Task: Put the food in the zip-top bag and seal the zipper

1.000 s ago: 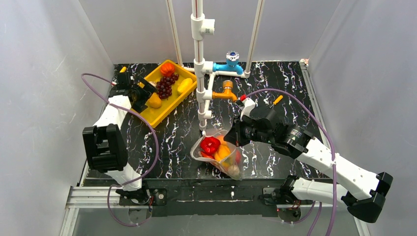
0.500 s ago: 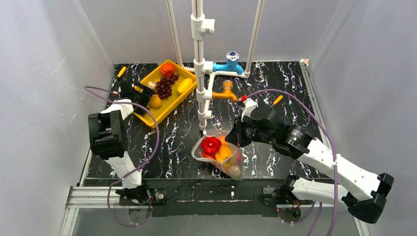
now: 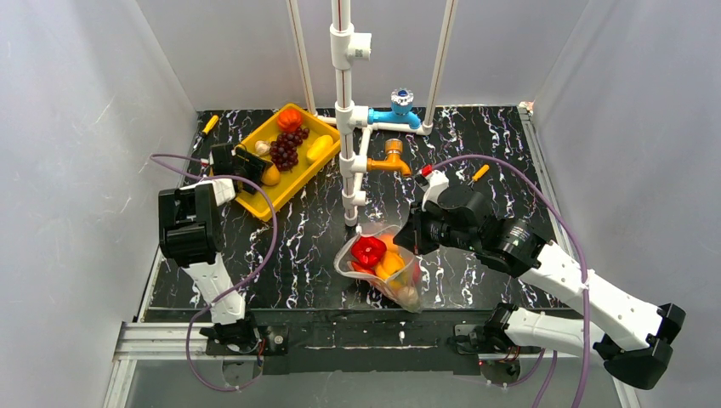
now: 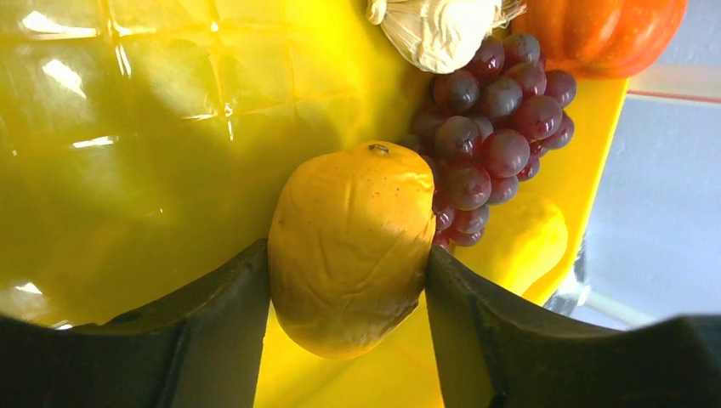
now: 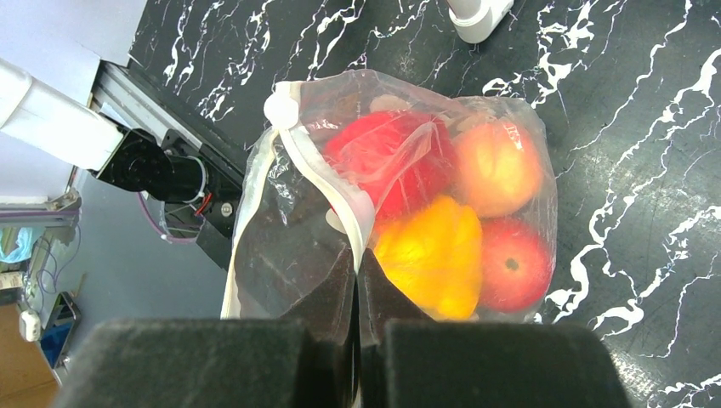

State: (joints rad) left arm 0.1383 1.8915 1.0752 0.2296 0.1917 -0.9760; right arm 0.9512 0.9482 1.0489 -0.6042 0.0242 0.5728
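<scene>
My left gripper (image 3: 259, 170) is in the yellow tray (image 3: 285, 194), its jaws touching both sides of a yellow-orange fruit (image 4: 350, 246), which rests on the tray floor. Purple grapes (image 4: 493, 140), white garlic (image 4: 438, 30) and an orange-red fruit (image 4: 604, 30) lie just beyond it. My right gripper (image 5: 357, 265) is shut on the mouth edge of the zip-top bag (image 5: 289, 255), at the zipper strip (image 5: 327, 191), and holds the mouth open. The bag (image 3: 383, 270) holds red, orange and yellow food (image 5: 429, 255).
A white pipe stand (image 3: 344, 110) with a blue valve (image 3: 400, 104) and an orange valve (image 3: 391, 157) rises from the black marble table just behind the bag. Grey walls close in on the left, right and back. The table's front edge is close under the bag.
My left arm has folded up and pushed its gripper further into the tray, over the yellow-orange fruit. My right gripper and the bag have barely shifted.
</scene>
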